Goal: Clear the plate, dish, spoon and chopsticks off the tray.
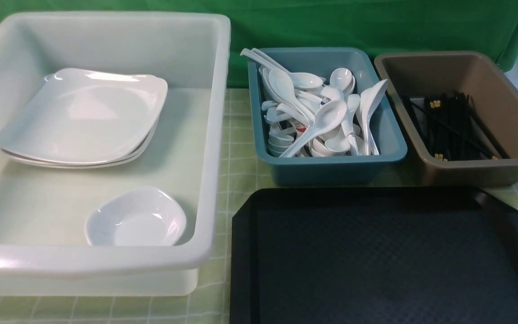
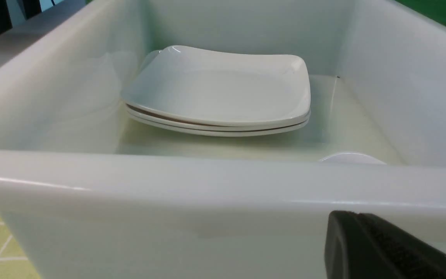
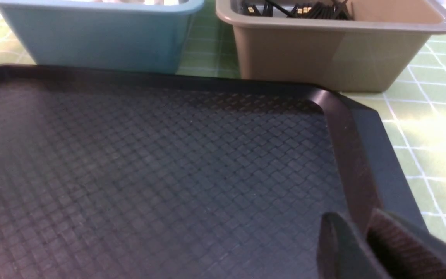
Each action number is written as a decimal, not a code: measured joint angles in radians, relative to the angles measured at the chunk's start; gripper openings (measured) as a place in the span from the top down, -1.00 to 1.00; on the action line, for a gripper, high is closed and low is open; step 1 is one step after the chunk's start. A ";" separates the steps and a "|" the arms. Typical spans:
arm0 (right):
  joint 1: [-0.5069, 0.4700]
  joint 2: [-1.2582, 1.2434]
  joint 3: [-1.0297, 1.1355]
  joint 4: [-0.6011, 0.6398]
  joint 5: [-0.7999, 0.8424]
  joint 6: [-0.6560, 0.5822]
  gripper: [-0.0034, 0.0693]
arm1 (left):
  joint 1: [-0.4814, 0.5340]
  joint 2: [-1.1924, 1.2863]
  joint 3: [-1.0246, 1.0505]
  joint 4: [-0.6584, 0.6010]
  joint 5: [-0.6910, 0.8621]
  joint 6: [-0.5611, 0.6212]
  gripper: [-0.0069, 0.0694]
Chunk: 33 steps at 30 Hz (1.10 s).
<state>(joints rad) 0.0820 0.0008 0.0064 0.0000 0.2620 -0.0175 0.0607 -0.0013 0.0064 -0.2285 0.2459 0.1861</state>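
Two pincers, left pincer (image 2: 385,248) closed, empty, right pincer (image 3: 362,248) slightly ajar over tray (image 3: 149,174).

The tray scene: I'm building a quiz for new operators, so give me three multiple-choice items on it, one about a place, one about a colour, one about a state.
1. Where is the small dish?
A. On the tray
B. In the white tub, near its front wall
C. In the teal tub

2. What colour is the tub holding the chopsticks?
A. Brown
B. White
C. Teal

3. What state is the tray in?
A. Stacked with plates
B. Holding one spoon
C. Bare, as far as it shows

Answers:
1 B: the dish lies in the white tub, in front of the stacked plates.
2 A: the black sticks lie in the brown tub, right of the teal tub of spoons.
3 C: only its textured surface shows in the front and right wrist views.
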 joint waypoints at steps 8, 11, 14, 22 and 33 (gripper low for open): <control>0.000 0.000 0.000 0.000 0.000 0.000 0.43 | 0.000 0.000 0.000 0.000 0.000 0.000 0.77; 0.000 0.000 0.000 0.000 0.000 0.000 0.41 | 0.000 0.000 0.000 0.000 0.000 0.000 0.77; 0.000 0.000 0.000 0.000 0.000 0.000 0.41 | 0.000 0.000 0.000 0.000 0.000 0.000 0.77; 0.000 0.000 0.000 0.000 0.000 0.000 0.36 | 0.000 0.000 0.000 0.000 -0.001 0.000 0.77; 0.000 0.000 0.000 0.000 0.000 -0.001 0.26 | 0.000 0.000 0.000 0.000 -0.001 0.000 0.77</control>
<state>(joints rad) 0.0820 0.0008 0.0064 0.0000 0.2620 -0.0184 0.0607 -0.0013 0.0064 -0.2285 0.2446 0.1861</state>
